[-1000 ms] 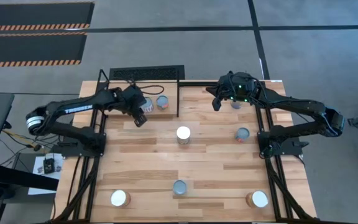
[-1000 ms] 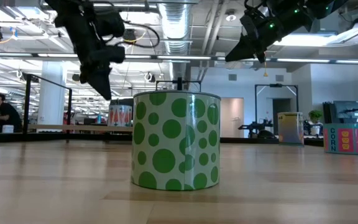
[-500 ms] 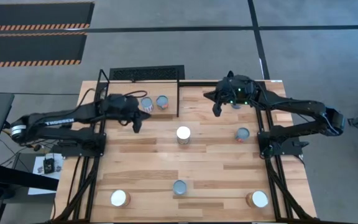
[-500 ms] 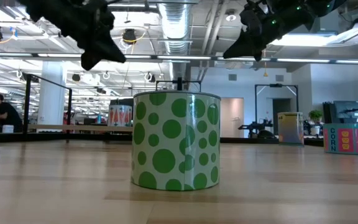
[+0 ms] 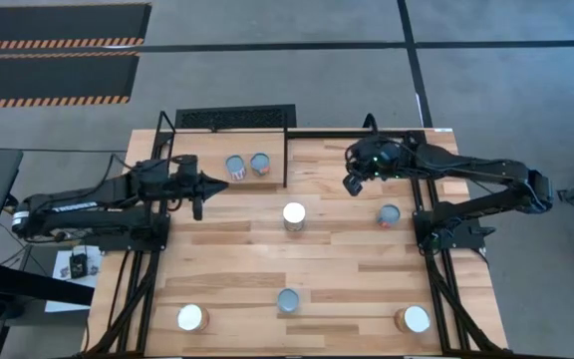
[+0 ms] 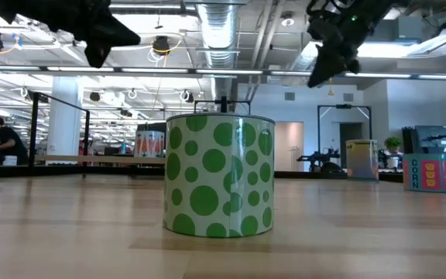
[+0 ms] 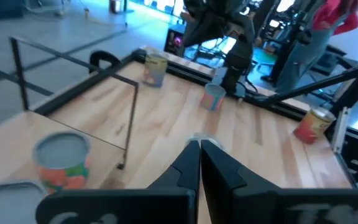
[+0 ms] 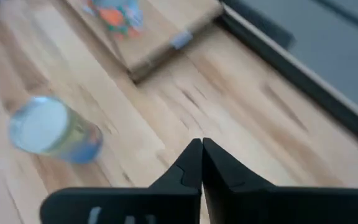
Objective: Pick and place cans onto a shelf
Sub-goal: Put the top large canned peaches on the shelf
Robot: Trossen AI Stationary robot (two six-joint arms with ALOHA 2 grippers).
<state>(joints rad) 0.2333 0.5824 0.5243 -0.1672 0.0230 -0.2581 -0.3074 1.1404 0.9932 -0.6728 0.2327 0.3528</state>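
Two cans [image 5: 235, 167] [image 5: 260, 163] stand upright on the shelf [image 5: 286, 150], a light board in a black rod frame at the table's far left. Other cans stand on the table: a white-topped one in the middle [image 5: 294, 213], one at the right [image 5: 390, 215] and three along the near edge [image 5: 192, 318] [image 5: 288, 299] [image 5: 417, 319]. My left gripper [image 5: 199, 197] is shut and empty, left of the shelf cans and above the table. My right gripper [image 5: 352, 185] is shut and empty, above the far right of the table. In the right wrist view the middle can [image 8: 55, 132] lies left of the fingers.
The green-dotted can [image 6: 219, 174] fills the middle of the low view. The shelf's thin black rods [image 7: 132, 118] stand beside the left gripper. A further can [image 7: 156, 67] stands at the far right, under the right arm. Bare planks lie between the middle can and the near row.
My left gripper has risen beside the shelf cans and tilted up to nearly level. My right gripper has gone a little toward the near edge and turned. No can has moved.
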